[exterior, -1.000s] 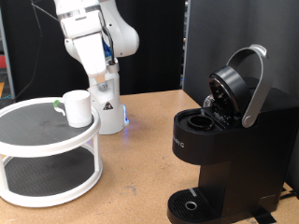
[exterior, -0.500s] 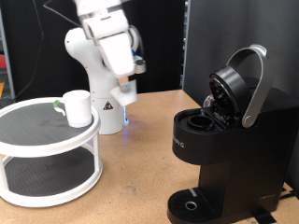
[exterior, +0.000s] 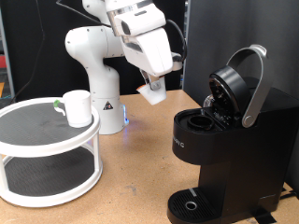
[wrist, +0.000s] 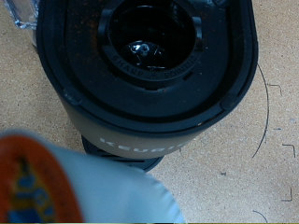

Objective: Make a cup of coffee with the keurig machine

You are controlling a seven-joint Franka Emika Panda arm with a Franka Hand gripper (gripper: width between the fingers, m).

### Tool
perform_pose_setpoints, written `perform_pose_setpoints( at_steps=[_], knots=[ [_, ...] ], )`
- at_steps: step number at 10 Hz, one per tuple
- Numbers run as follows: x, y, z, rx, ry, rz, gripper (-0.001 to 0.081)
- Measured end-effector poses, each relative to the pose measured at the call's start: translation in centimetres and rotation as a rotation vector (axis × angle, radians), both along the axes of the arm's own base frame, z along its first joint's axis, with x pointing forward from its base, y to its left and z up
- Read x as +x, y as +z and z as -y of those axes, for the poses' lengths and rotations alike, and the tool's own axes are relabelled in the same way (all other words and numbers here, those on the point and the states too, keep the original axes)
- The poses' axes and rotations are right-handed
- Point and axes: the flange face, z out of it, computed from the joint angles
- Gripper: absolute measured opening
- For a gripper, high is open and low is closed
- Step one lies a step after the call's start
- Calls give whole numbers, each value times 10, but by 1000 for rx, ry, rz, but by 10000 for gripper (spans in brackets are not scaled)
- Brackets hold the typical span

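Observation:
The keurig machine (exterior: 229,149) stands at the exterior view's right with its silver-handled lid (exterior: 245,79) raised and the pod chamber (exterior: 200,119) open. My gripper (exterior: 152,91) hangs above and to the left of the chamber, shut on a small white pod (exterior: 153,91). In the wrist view the pod (wrist: 65,191), with an orange foil lid, fills the near corner, and the open chamber (wrist: 154,42) lies beyond it. The white cup (exterior: 78,107) stands on the top tier of a round white stand (exterior: 47,142) at the left, far from the gripper.
The robot's white base (exterior: 103,103) stands behind the stand. A black panel (exterior: 201,42) rises behind the machine. The round drip base (exterior: 192,203) sits at the machine's foot. Wooden tabletop (exterior: 131,177) lies between stand and machine.
The arm has swung from above the stand at the left across to the right, towards the machine's open chamber, and has come lower. Cup and machine have not moved.

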Motion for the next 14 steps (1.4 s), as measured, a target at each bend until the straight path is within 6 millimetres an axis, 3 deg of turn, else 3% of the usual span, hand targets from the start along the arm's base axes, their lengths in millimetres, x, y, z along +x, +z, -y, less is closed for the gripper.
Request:
perform_pose_setpoints(
  at_steps=[3, 5, 9, 14],
  knots=[
    [-3, -2, -3, -7, 124, -7, 127],
    [3, 9, -15, 12, 218, -24, 127],
    [17, 28, -33, 38, 240, 11, 127],
    [16, 20, -37, 24, 240, 10, 127]
  ],
)
